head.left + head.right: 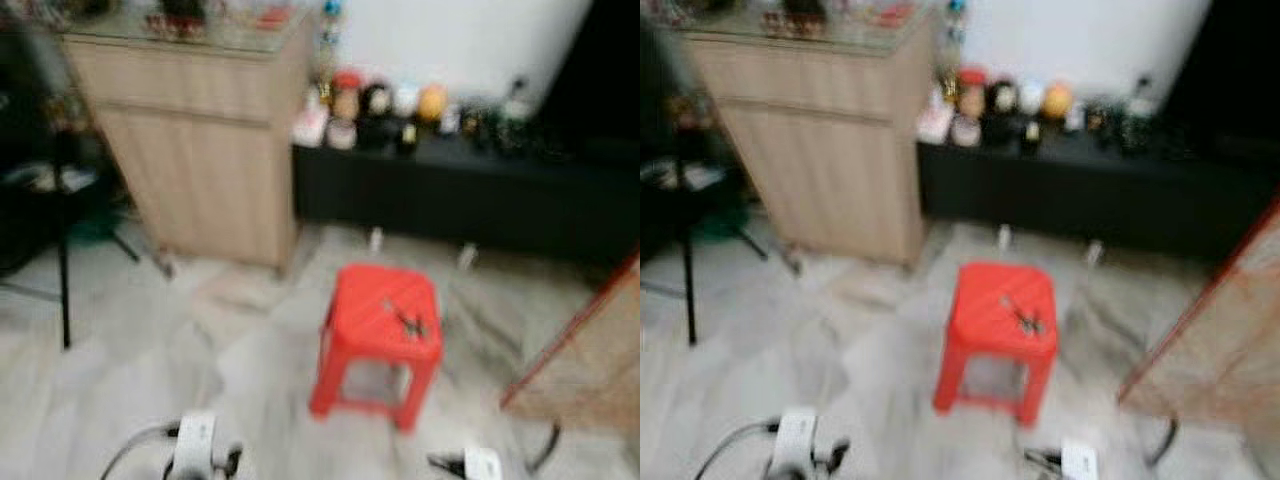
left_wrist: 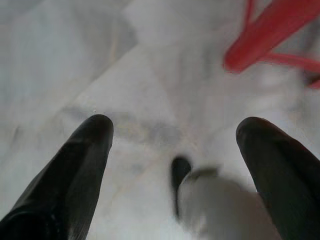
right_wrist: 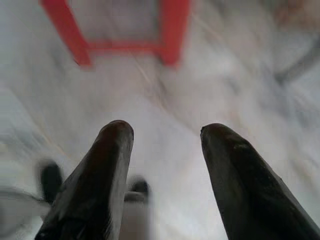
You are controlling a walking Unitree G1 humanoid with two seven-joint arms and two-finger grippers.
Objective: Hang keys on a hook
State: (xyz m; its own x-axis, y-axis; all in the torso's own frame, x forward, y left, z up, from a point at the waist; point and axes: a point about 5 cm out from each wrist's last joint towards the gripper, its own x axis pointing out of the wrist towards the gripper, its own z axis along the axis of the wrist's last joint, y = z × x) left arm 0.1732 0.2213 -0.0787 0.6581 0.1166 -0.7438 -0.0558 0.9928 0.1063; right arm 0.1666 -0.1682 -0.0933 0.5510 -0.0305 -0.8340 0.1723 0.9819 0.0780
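Observation:
A bunch of keys (image 1: 406,320) lies on top of a red plastic stool (image 1: 380,340) on the pale marble floor, a little ahead of me and to the right. The head views are blurred. My left gripper (image 2: 172,132) hangs low over the floor, open with nothing between its fingers; a red stool leg (image 2: 265,35) lies beyond it. My right gripper (image 3: 167,131) is open too, pointing at the floor in front of the stool's legs (image 3: 170,35). Both wrists show at the bottom edge of the head views, the left (image 1: 195,450) and the right (image 1: 480,465).
A light wooden cabinet (image 1: 200,140) stands at the back left, a low black bench (image 1: 470,190) with jars and bottles runs along the back wall. A dark chair or stand (image 1: 50,220) is at the far left. A red-framed mesh panel (image 1: 590,350) leans at the right.

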